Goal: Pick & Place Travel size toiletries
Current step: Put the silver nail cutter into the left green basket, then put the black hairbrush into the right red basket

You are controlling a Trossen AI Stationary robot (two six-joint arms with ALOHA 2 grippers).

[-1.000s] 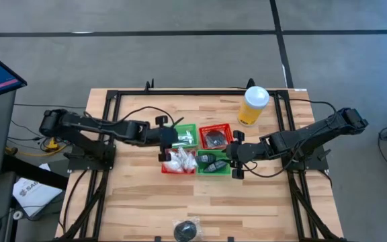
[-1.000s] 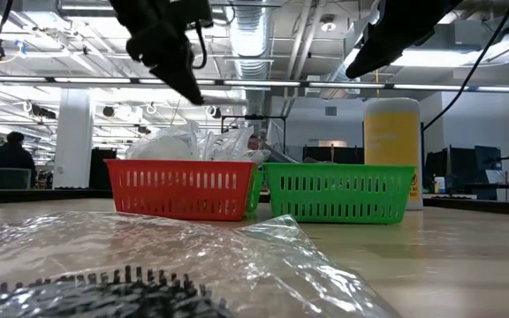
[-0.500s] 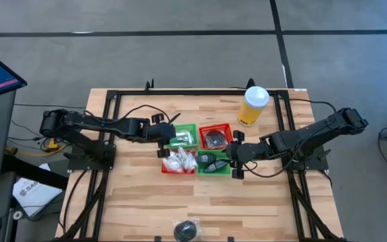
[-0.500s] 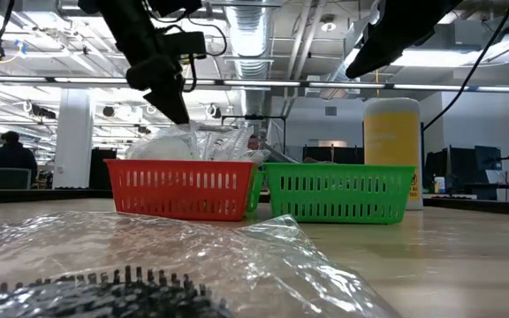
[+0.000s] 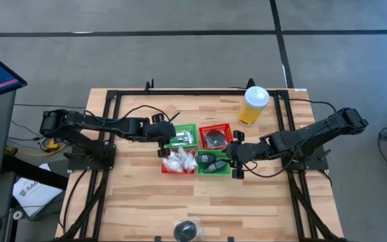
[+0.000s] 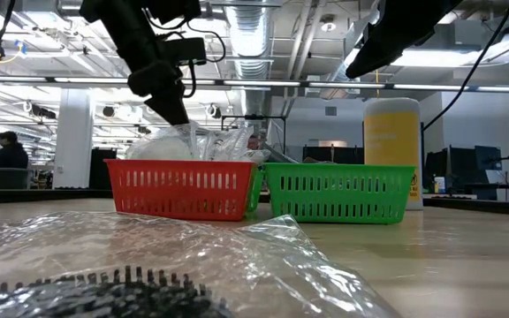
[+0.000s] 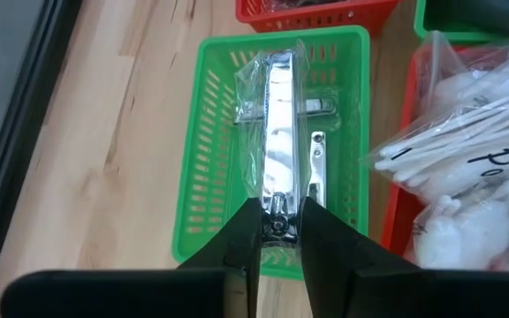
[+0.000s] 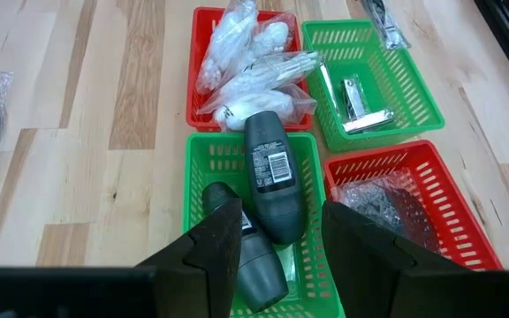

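Four small mesh baskets stand together mid-table. The far green basket (image 5: 182, 136) holds silvery wrapped pieces (image 7: 277, 132). The near red basket (image 5: 178, 162) holds white puffy packets (image 8: 246, 53). The far red basket (image 5: 214, 138) holds a dark wrapped disc. The near green basket (image 5: 213, 164) holds dark grey bottles (image 8: 270, 172). My left gripper (image 7: 278, 219) hovers over the far green basket's left rim, holding a wrapped silvery nail clipper, with a narrow gap between its fingers. My right gripper (image 8: 281, 243) is open and empty above the near green basket. Another dark disc in clear wrap (image 5: 186, 230) lies at the table's near edge.
A tall yellow cup with a white lid (image 5: 253, 105) stands at the far right of the table. A black frame (image 5: 113, 107) runs along the table's sides. Bare wood lies between the baskets and the wrapped disc (image 6: 104, 283) at the near edge.
My left gripper has come down a little and now hangs by the far green basket's left rim. It carries a wrapped silvery nail clipper now.
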